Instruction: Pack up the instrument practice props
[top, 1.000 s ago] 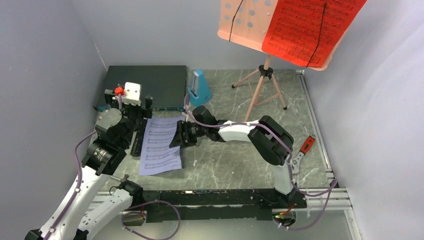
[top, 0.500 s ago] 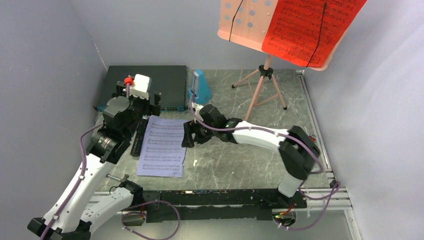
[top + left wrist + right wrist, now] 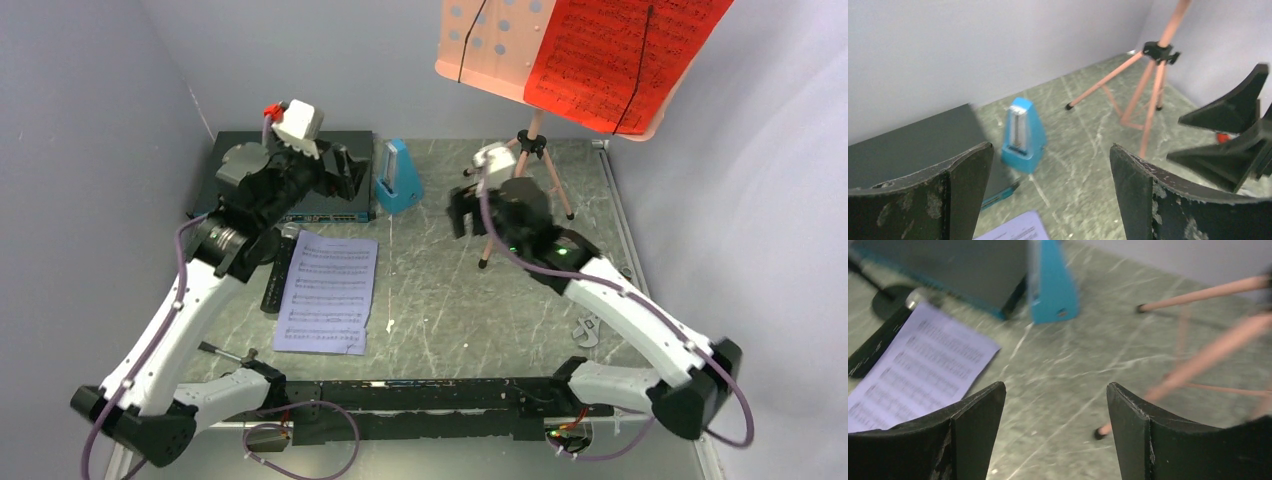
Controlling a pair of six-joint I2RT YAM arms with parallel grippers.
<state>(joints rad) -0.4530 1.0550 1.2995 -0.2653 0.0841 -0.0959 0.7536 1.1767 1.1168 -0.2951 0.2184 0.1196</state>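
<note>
Left hand [image 3: 347, 172] is hovering just beside the blue metronome [image 3: 399, 178] — jaws apart. Right hand [image 3: 461, 212] is hanging by the pink stand [image 3: 530, 143] — jaws apart too.

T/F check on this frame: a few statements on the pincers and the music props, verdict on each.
1. The left pincer and the right pincer are both open and hold nothing. True.
2. The red sheet lies flat on the table. False: it sits up on the board of the pink stand.
3. The lavender sheet lies flat on the table. True.
4. The blue metronome is tipped on its side. False: it stands upright, next to the black box.
</note>
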